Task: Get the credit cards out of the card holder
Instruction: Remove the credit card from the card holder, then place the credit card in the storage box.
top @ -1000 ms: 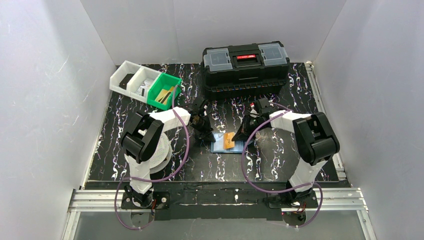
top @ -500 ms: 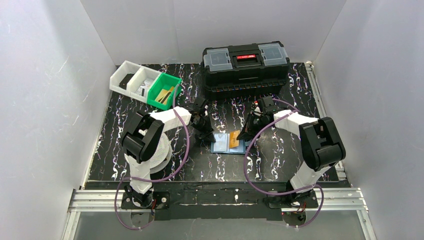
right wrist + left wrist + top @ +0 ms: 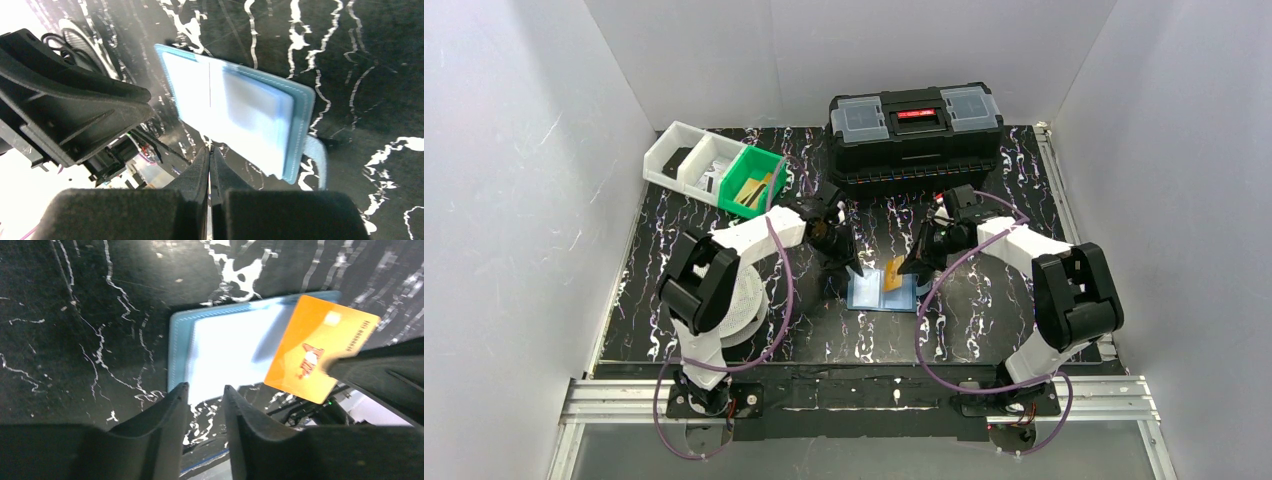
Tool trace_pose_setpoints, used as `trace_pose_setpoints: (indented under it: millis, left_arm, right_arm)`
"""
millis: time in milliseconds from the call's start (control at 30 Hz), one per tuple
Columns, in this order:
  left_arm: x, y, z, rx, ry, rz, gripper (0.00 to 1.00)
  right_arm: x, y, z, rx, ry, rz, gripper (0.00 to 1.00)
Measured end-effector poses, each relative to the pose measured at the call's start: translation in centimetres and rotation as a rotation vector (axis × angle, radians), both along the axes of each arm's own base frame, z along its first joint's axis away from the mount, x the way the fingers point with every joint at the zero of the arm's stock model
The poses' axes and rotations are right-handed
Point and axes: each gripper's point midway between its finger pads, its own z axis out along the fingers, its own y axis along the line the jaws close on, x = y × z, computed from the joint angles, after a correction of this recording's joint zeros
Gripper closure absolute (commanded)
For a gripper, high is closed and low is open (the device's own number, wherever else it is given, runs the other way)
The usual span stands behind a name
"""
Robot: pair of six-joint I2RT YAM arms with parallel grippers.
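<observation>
The blue card holder (image 3: pixel 876 294) lies open on the black marbled table, its pale inside up (image 3: pixel 227 347) (image 3: pixel 235 107). An orange credit card (image 3: pixel 893 274) (image 3: pixel 320 347) hangs tilted over the holder's right half, clear of it. My right gripper (image 3: pixel 912 264) (image 3: pixel 210 152) is shut on that card, whose thin edge shows between the fingers. My left gripper (image 3: pixel 852 268) (image 3: pixel 206 390) hovers just above the holder's left edge, open by a narrow gap, with nothing between its fingers (image 3: pixel 172 405).
A large black toolbox (image 3: pixel 915 135) stands at the back centre. A green bin (image 3: pixel 752 183) with tan pieces and white bins (image 3: pixel 686 160) sit at the back left. A white round object (image 3: pixel 749 300) lies by the left arm.
The right gripper has pulled the orange card off the holder and lifted it up. The left gripper has opened and come up off the holder's left edge.
</observation>
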Motion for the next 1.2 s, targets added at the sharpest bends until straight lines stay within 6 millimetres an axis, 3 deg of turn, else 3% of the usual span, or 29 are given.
trace_pose_setpoints:
  millis: [333, 500, 800, 1000, 1100, 1200]
  left_arm:
    - [1.5, -1.6, 7.4, -0.285, -0.066, 0.004, 0.56]
    - [2.0, -1.6, 9.8, -0.425, -0.060, 0.032, 0.56]
    - [2.2, -2.4, 11.5, -0.565, -0.024, 0.040, 0.58]
    - [2.3, -3.2, 12.6, -0.657, -0.008, 0.045, 0.62]
    - [2.4, -3.5, 13.0, -0.700, -0.003, 0.052, 0.69]
    - [2.3, -3.8, 13.3, -0.738, 0.014, 0.065, 0.84]
  right_arm:
    - [1.1, 1.8, 5.8, 0.178, -0.052, 0.019, 0.99]
    - [1.3, 2.8, 8.3, 0.304, -0.043, 0.022, 0.99]
    - [2.0, 4.2, 12.3, 0.479, -0.049, 0.039, 0.99]
    - [2.0, 4.5, 13.2, 0.523, -0.049, 0.044, 0.99]
    - [1.9, 4.6, 13.4, 0.537, -0.046, 0.049, 0.99]
    - [1.9, 4.6, 13.4, 0.539, -0.047, 0.050, 0.99]
